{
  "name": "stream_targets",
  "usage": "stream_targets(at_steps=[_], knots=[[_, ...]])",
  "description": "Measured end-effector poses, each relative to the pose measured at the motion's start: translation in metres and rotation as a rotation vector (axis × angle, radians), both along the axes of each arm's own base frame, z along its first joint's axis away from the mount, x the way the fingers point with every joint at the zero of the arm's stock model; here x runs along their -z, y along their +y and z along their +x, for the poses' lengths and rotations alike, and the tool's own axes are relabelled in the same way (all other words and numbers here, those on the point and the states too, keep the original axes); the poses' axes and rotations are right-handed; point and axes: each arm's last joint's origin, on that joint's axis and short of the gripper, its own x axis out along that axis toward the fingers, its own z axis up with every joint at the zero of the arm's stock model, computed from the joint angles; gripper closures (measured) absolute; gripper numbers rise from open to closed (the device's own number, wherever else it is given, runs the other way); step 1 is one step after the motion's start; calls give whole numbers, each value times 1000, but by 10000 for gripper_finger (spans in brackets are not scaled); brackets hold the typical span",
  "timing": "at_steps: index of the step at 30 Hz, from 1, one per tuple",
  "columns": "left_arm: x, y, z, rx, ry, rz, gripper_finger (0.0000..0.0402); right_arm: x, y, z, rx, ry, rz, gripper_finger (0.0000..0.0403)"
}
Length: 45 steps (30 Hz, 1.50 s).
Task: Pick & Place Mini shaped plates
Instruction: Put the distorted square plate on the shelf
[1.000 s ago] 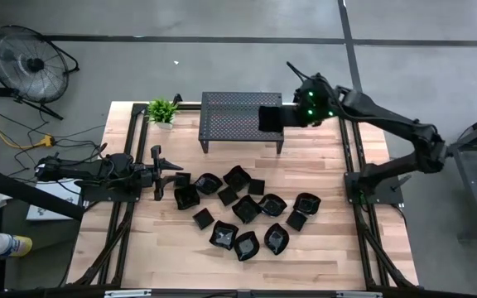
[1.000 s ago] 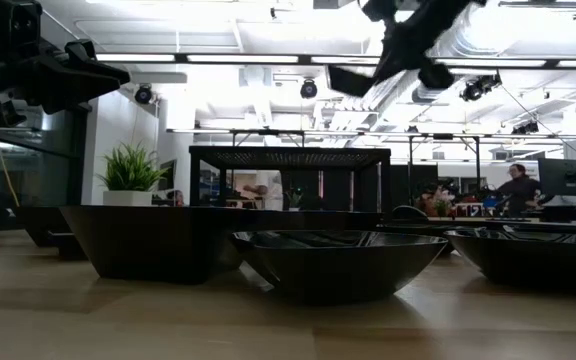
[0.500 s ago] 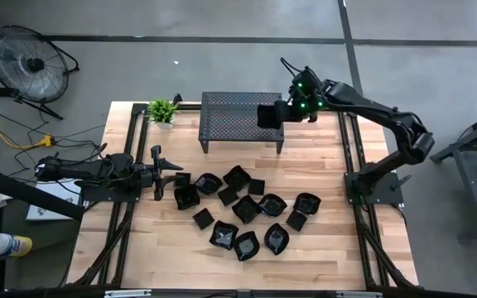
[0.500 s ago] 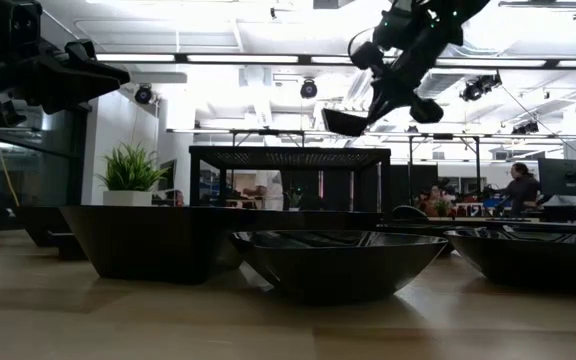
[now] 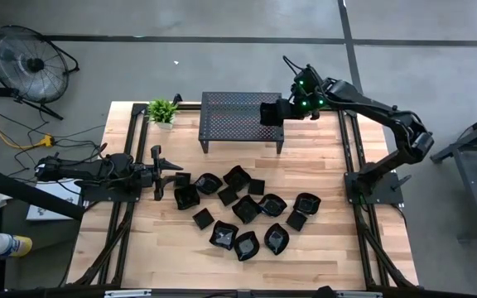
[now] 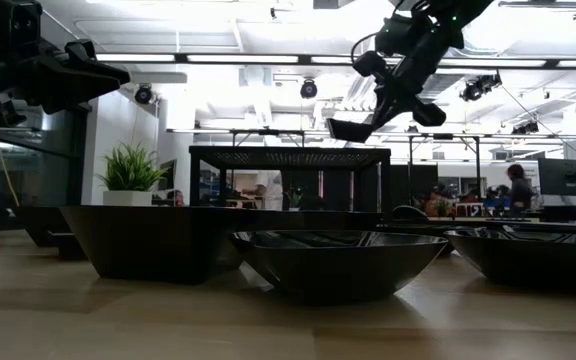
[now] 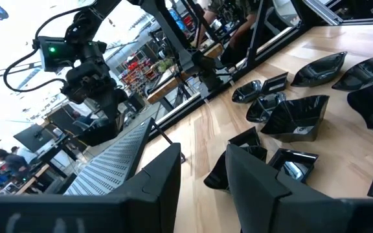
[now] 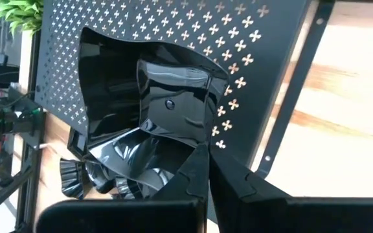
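Seen from above, your right gripper (image 5: 281,111) hangs over the right end of the black perforated stand (image 5: 234,118), toward one o'clock on the wooden table (image 5: 338,257). Its fingers are pressed together on the rim of one square mini plate (image 5: 270,113). That held plate juts from the fingertips toward nine o'clock, out over the stand's top. In the right wrist view the plate (image 8: 154,103) fills the space just ahead of the fingers (image 8: 196,171), its glossy hollow facing the camera, the perforated top behind it. In the low view it is tilted and clear above the stand, not touching it.

The other mini plates (image 5: 243,211) lie clustered at the table's centre, spreading toward five o'clock, many touching or overlapping.

Your left gripper (image 5: 167,172) waits at nine o'clock, just beside the cluster's nearest plate. Its fingers (image 7: 251,188) stand partly spread with nothing between them.

A small green plant (image 5: 162,110) sits at eleven o'clock, next to the stand.
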Motion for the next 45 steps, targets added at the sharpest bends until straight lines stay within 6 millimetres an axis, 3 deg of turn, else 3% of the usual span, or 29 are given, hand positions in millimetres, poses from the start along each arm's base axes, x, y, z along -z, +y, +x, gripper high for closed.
stream_targets(at_steps=[27, 45], knots=[[0, 0, 0, 0, 0, 0, 282, 2, 0, -1, 18, 54, -39, 396], [0, 0, 0, 0, 0, 0, 282, 2, 10, 7, -13, 70, -60, 396]])
